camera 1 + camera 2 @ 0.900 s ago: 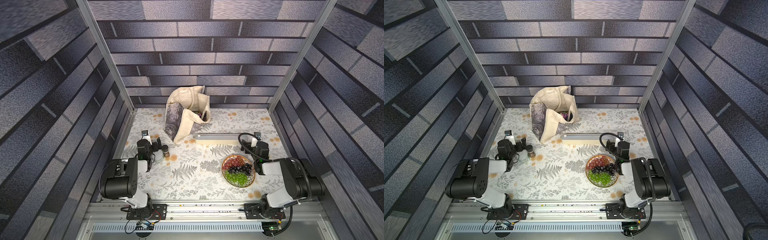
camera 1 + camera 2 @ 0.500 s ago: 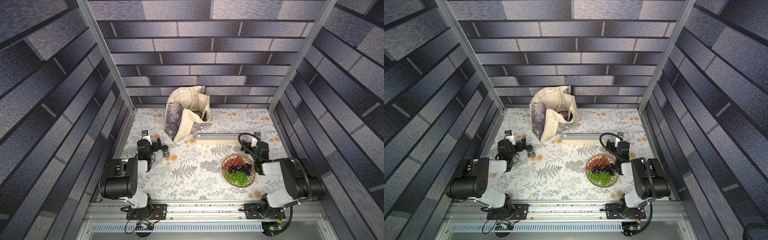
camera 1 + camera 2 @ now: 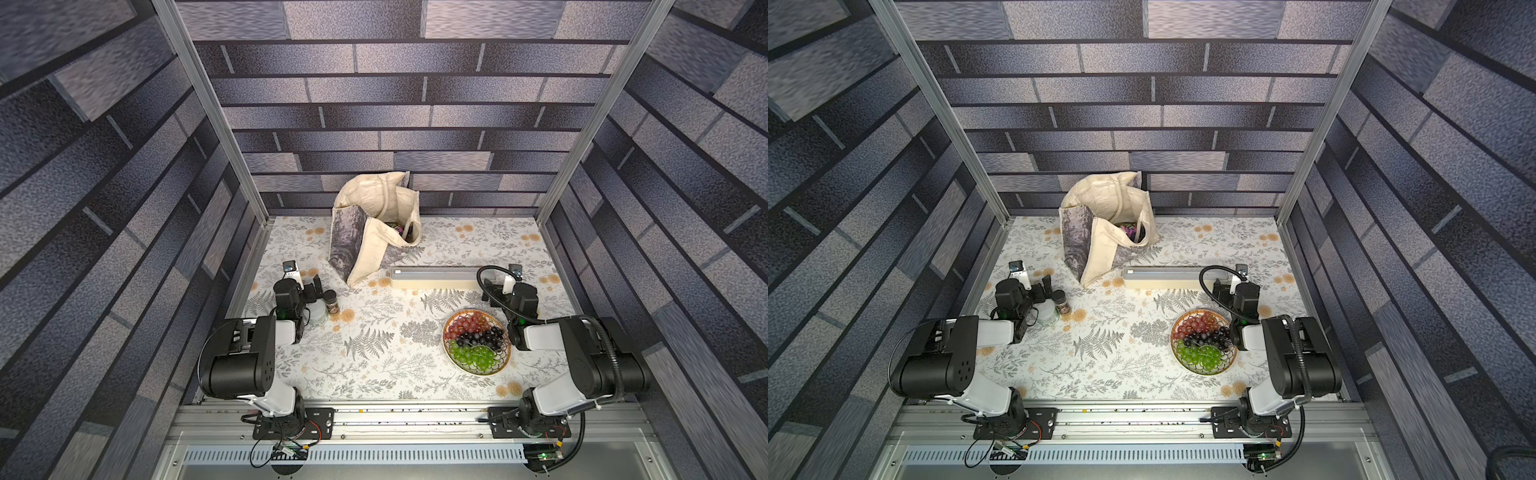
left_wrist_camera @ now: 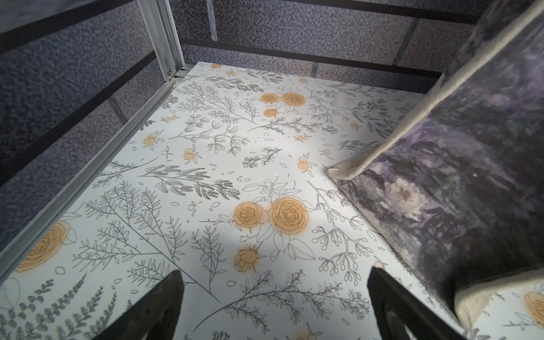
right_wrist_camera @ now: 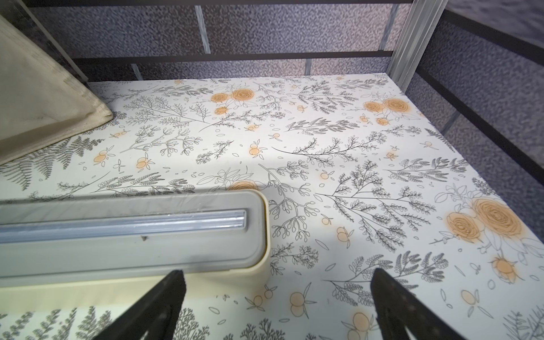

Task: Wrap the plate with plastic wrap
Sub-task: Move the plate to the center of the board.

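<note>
Toward the near right of the floral worktop point(image 3: 374, 365), the plate point(image 3: 478, 372) sits flat with red, dark purple and green grapes in bands across it, uncovered in both top views and just beside the right arm. Farther back lies the plastic wrap dispenser point(image 3: 436, 277), a long cream-and-grey box set crosswise, apart from the plate. The right claw point(image 5: 276, 271) hovers over the worktop at the box's right end with its fingers spread wide and nothing between them; one finger point(image 5: 164, 297) overlaps the box's near edge in the right wrist view, though contact cannot be told. The left claw point(image 4: 275, 272) is likewise spread and empty above bare worktop, with the cream tote bag point(image 4: 471, 176) close beside it. A small glass jar point(image 3: 318, 312) and a brown spice bottle point(image 3: 331, 301) stand by the left arm.
</note>
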Motion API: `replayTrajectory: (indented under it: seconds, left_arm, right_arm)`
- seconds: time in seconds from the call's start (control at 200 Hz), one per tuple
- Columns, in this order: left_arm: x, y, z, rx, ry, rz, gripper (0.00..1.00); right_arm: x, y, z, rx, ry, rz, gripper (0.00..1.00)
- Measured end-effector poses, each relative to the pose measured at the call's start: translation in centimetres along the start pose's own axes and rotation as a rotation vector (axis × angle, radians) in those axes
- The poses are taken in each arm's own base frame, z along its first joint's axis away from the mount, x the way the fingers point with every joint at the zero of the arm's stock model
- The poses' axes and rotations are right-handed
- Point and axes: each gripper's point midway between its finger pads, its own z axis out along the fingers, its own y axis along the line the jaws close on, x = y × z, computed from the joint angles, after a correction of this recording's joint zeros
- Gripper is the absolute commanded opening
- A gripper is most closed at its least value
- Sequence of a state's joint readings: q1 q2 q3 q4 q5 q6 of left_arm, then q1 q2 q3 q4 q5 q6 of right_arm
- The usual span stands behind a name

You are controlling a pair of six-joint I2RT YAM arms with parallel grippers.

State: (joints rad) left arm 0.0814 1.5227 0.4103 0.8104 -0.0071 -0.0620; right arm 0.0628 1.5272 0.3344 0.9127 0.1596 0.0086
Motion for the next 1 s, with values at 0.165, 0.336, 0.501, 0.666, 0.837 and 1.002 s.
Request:
replayTrajectory:
  seconds: [0.165,0.336,0.501,0.666,0.837,1.002]
  left_arm:
    - [-3.9,-0.3,-2.5,-0.038,-0.051,0.009,1.00]
    - [-12.7,-0.4,-5.3,-0.058,-0.143,-0.079,1.00]
    - [-17.4,-1.7,-8.5,0.000,-0.105,-0.176,1.00]
    - [-14.9,-6.9,-11.8,0.167,0.056,-0.202,1.00]
    - [-9.9,-14.6,-14.9,0.388,0.229,-0.199,1.00]
    - [-5.4,-20.4,-16.2,0.514,0.382,-0.177,1.00]
  right_arm:
    - [-3.2,-0.8,-2.4,0.036,-0.064,0.021,1.00]
    - [-10.4,-1.0,-4.8,0.046,-0.125,0.057,1.00]
    - [-12.6,-1.2,-6.8,0.042,-0.027,0.123,1.00]
    - [-7.7,-3.0,-8.1,0.047,0.199,0.281,1.00]
    - [-0.3,-3.7,-9.9,0.029,0.378,0.550,1.00]
    - [4.7,-1.2,-10.3,-0.053,0.545,0.730,1.00]
